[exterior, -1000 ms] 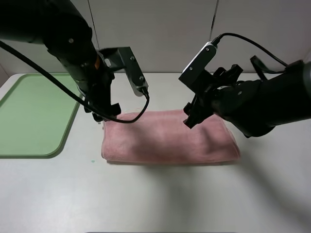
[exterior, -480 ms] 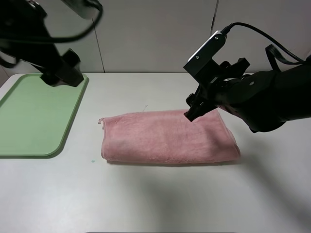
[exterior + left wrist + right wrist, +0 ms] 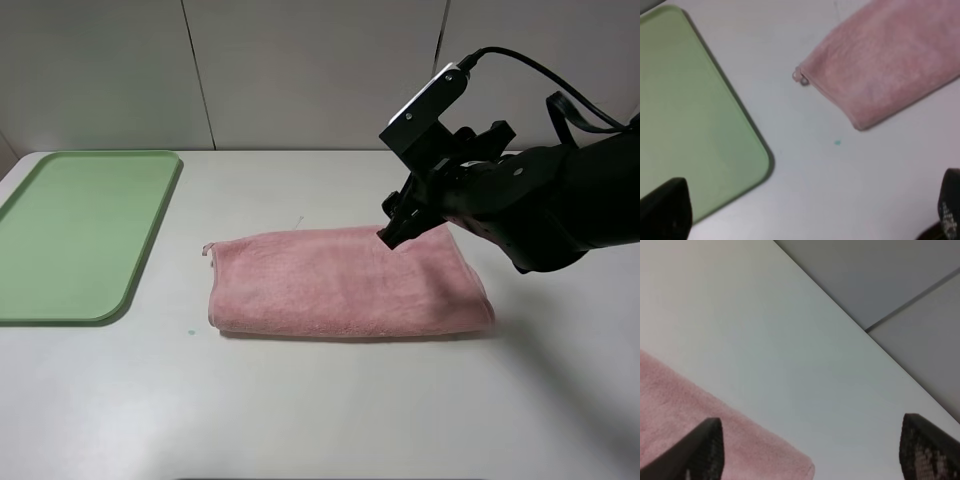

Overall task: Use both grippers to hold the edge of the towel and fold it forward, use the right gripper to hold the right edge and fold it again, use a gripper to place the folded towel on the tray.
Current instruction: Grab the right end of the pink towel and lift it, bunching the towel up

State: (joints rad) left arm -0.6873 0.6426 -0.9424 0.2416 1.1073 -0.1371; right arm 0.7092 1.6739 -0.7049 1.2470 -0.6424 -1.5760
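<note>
The pink towel (image 3: 345, 285) lies folded into a long band in the middle of the table, its corner loop (image 3: 800, 77) at the left back corner. My right gripper (image 3: 392, 228) hovers well above the towel's back edge, right of its middle. In the right wrist view its fingertips (image 3: 707, 447) stand wide apart with only towel (image 3: 700, 405) and table between them, so the right gripper (image 3: 815, 452) is open. The left gripper (image 3: 807, 215) is open and empty, high above the table between tray (image 3: 685, 115) and towel (image 3: 890, 60). The exterior view does not show the left arm.
The pale green tray (image 3: 80, 230) lies empty at the table's left side. A grey wall (image 3: 300, 70) runs behind the table. A tiny green speck (image 3: 190, 331) sits on the white tabletop near the towel's front left corner.
The left arm has lifted off the towel's left back corner, swung up over the tray and left the exterior view. The right gripper has shifted only slightly.
</note>
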